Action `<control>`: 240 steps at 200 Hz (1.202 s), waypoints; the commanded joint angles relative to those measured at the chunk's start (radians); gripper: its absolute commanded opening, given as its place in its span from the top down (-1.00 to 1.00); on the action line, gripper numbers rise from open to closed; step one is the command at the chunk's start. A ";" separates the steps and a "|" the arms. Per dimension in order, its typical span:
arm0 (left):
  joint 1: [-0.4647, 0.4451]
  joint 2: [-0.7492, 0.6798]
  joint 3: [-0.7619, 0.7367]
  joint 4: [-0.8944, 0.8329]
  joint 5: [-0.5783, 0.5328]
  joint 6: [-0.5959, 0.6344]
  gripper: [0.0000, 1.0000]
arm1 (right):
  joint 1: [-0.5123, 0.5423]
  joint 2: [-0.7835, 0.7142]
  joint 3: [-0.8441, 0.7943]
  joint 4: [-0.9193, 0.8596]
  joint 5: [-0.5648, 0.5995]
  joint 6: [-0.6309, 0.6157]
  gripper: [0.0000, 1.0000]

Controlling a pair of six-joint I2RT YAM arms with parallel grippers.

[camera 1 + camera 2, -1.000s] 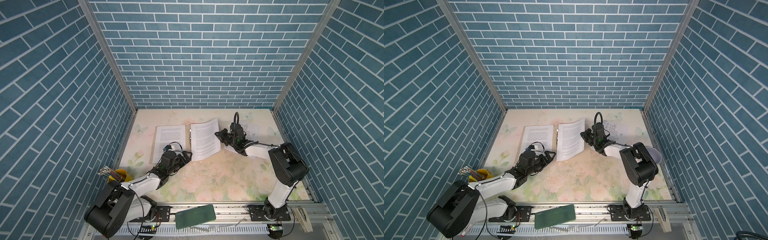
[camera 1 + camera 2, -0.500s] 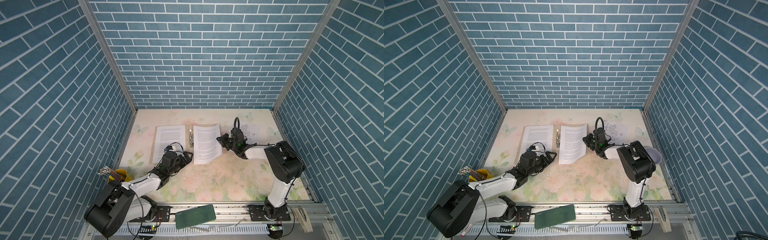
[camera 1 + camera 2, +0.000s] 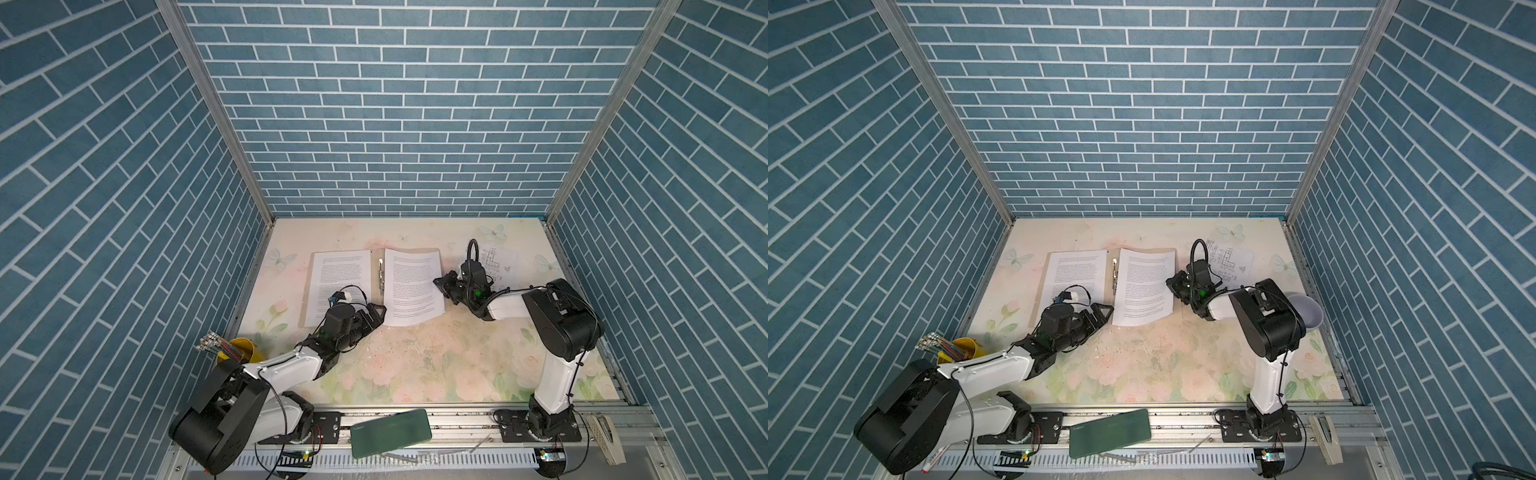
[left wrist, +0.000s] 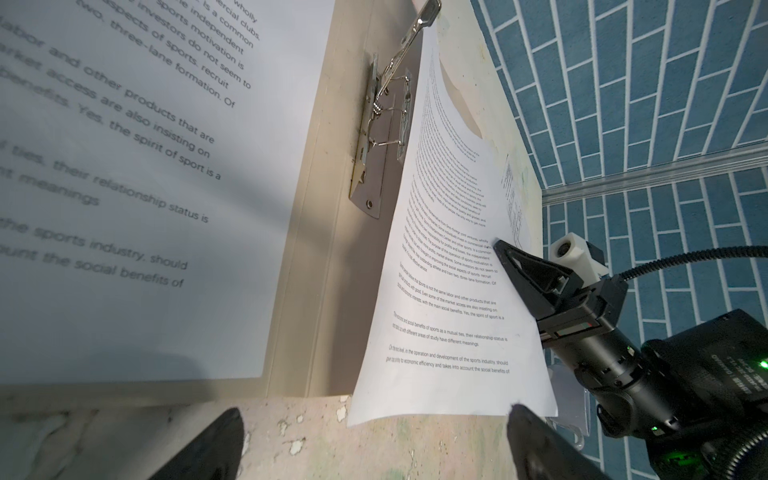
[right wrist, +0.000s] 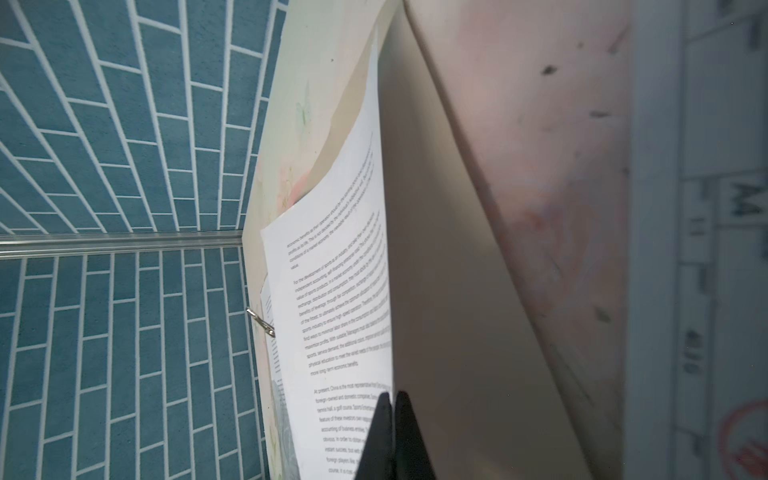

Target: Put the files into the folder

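Blue brick-patterned walls are enclosing a floral tabletop [image 3: 415, 365] on three sides. On its far half, left of centre, the tan folder [image 4: 328, 249] is lying open and flat, with its spine running away from the robot. The first text sheet [image 3: 340, 282] is resting on the folder's left leaf. The second text sheet [image 3: 413, 286] is lying over the right leaf. Its long axis is running nearly along the spine but skewed, and its near end is hanging past the folder's near edge. The diagram sheet [image 3: 500, 262] is sitting on the bare table to the right, outside the folder.

The right gripper [image 5: 392, 415] is reaching in from the right with its fingers pressed together, pinching the second text sheet's right edge. This arm looks best placed for sliding that page farther in, away from the robot. It is also the nearer arm to the diagram sheet.

The left gripper [image 4: 374, 428] is hovering low at the folder's near edge, spread wide and holding nothing, one fingertip just beside the overhanging corner. The metal clip [image 4: 384, 124] is sitting on the spine with its lever raised.
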 commanded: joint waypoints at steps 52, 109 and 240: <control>-0.005 0.002 -0.010 0.008 -0.010 0.005 -0.99 | -0.011 -0.035 -0.024 -0.012 0.021 0.014 1.00; -0.006 -0.002 -0.012 0.005 -0.013 0.004 -0.99 | -0.011 -0.038 -0.042 -0.012 0.042 0.020 1.00; -0.006 0.003 -0.014 0.012 -0.012 0.002 -0.99 | -0.011 -0.005 -0.010 -0.010 0.042 0.025 1.00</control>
